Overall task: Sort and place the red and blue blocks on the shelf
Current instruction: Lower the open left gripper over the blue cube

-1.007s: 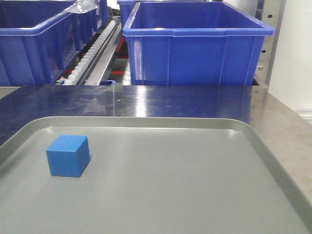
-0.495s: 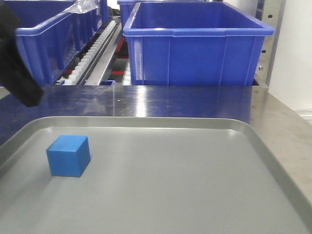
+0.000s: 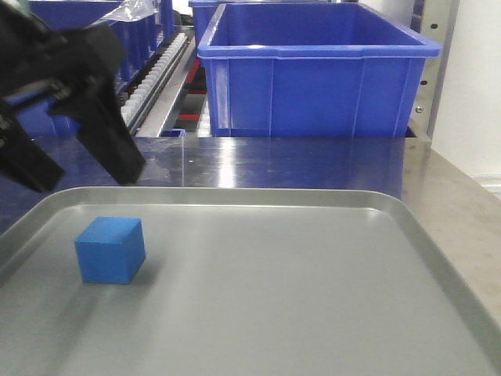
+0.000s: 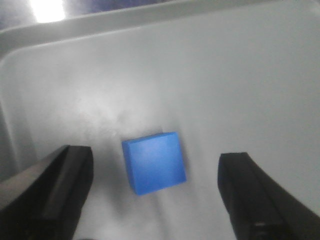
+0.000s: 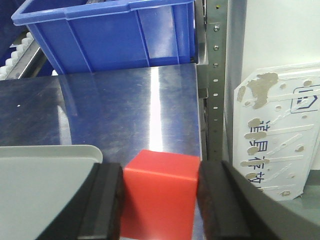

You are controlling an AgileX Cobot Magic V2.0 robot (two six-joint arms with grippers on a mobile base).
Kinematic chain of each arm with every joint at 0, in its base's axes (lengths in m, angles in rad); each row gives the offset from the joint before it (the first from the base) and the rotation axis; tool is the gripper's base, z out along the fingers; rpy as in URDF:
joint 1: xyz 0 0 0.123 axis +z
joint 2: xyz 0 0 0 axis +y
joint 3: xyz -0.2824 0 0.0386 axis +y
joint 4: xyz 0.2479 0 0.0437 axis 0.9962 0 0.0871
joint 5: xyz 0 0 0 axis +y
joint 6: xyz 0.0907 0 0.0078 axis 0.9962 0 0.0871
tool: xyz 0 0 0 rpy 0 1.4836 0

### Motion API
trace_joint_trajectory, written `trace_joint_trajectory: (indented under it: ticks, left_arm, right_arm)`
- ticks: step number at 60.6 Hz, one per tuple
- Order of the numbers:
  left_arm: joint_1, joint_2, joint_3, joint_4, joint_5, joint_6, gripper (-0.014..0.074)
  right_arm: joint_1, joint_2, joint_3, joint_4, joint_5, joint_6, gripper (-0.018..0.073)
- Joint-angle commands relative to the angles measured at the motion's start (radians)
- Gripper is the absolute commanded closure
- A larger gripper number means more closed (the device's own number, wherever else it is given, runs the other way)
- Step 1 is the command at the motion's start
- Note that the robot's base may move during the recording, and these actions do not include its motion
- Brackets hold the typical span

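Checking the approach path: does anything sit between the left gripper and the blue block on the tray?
Nothing visible does. The left gripper hangs open above the blue block, one finger to each side, with only bare tray around it.

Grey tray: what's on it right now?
Only the blue block, near the tray left side, with the left gripper above it, fingers open. The tray's near part is out of frame, so unseen. Red block: clamped in the right gripper.

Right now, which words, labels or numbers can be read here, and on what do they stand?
On the white placard beside the shelf post: blue characters and a framed sign, too worn to read.
On the blue block, red block and blue bins: nothing written.
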Motion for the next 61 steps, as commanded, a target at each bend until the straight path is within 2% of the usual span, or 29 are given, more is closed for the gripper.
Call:
trace_joint_trajectory:
  ticks: [1, 10, 30, 34, 61]
  left_arm:
    - [-0.030, 0.005, -0.036, 0.047, -0.045, -0.070, 0.0045]
    - [-0.057, 0.042, -0.036, 0.103, -0.045, -0.140, 0.0045]
    - [-0.063, 0.103, -0.036, 0.107, -0.076, -0.149, 0.0045]
    - [-0.063, 0.117, -0.036, 0.112, -0.080, -0.173, 0.0045]
    - [-0.073, 0.169, -0.036, 0.118, -0.092, -0.174, 0.0045]
  right_arm:
    - [-0.006, 0.004, -0.030, -0.005, -0.091, -0.005, 0.0510]
    - [-0.006, 0.004, -0.030, -0.005, -0.091, -0.005, 0.0510]
    - [-0.006, 0.004, -0.030, -0.005, -0.091, -0.005, 0.0510]
    - [-0.006, 0.004, -0.030, -0.005, -0.091, -0.005, 0.0510]
    - [-0.006, 0.004, -0.030, -0.005, -0.091, -0.005, 0.0510]
